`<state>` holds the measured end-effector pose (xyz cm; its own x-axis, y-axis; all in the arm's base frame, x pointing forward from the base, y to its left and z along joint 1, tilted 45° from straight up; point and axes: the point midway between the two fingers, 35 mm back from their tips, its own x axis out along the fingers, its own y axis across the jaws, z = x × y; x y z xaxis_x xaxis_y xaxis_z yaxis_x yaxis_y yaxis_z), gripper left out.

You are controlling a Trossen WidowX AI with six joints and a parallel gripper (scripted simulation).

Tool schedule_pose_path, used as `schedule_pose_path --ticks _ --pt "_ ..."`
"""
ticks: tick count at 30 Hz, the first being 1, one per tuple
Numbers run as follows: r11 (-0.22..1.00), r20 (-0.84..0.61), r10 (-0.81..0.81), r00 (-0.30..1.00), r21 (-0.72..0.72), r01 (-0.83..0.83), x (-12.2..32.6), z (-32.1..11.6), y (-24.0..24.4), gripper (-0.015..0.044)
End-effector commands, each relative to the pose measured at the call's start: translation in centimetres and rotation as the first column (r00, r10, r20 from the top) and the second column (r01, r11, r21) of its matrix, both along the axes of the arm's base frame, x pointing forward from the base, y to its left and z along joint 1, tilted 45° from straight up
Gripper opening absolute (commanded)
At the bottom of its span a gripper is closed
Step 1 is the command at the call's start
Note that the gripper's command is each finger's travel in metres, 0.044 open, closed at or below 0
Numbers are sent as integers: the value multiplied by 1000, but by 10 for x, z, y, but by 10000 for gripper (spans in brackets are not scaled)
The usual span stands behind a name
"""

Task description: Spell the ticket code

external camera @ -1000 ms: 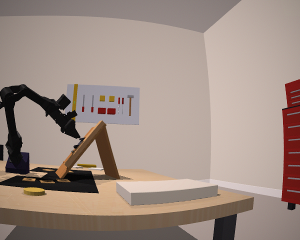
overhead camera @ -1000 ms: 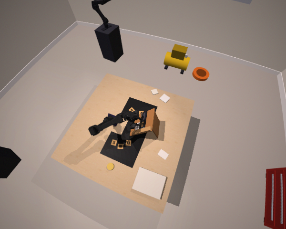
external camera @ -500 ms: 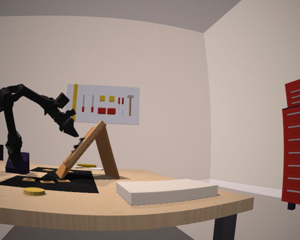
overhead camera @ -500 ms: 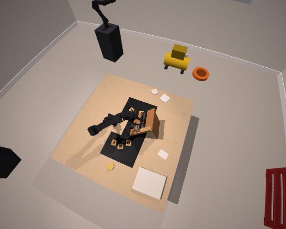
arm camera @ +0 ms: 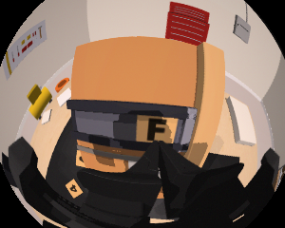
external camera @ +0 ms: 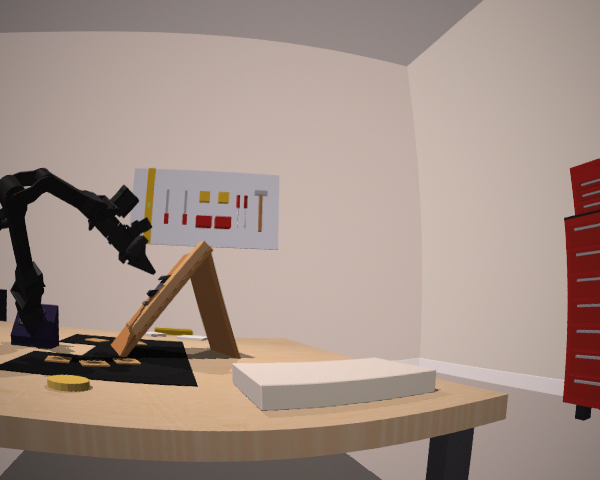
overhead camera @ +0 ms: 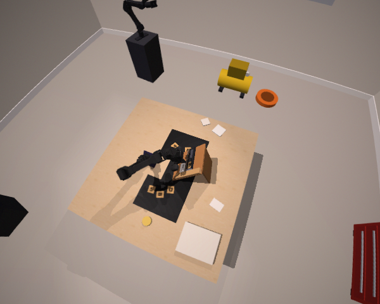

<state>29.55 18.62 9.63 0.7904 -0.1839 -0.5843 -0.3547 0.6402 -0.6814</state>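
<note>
Letter rail (overhead camera: 190,159) (arm camera: 128,108) on the tilted wooden board (overhead camera: 201,157) (external camera: 172,289) (arm camera: 133,71) held an F tile (arm camera: 157,129) near its right end, while the claw (overhead camera: 183,161) (external camera: 153,271) (arm camera: 157,143), pinched narrow on nothing, hovered just beside it.

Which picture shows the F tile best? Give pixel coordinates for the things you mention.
The wrist view: its F tile (arm camera: 157,129) faces the camera, big and readable. The top view shows it tiny, partly behind the arm; the exterior view sees the board edge-on, hiding the letter.

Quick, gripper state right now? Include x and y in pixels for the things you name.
Black parallel-jaw gripper (overhead camera: 183,161) (external camera: 154,272) (arm camera: 157,143): closed, fingertips together, holding nothing; the wooden F tile (arm camera: 152,128) sits in the rail.
</note>
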Motion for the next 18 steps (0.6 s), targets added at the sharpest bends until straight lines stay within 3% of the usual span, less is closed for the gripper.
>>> schedule_pose_path --ticks 1,18 --pt "1000 -4 -3 1000 -1 3 1 0 1 0" --pt "914 -334 -393 857 -241 325 15 -23 31 0"
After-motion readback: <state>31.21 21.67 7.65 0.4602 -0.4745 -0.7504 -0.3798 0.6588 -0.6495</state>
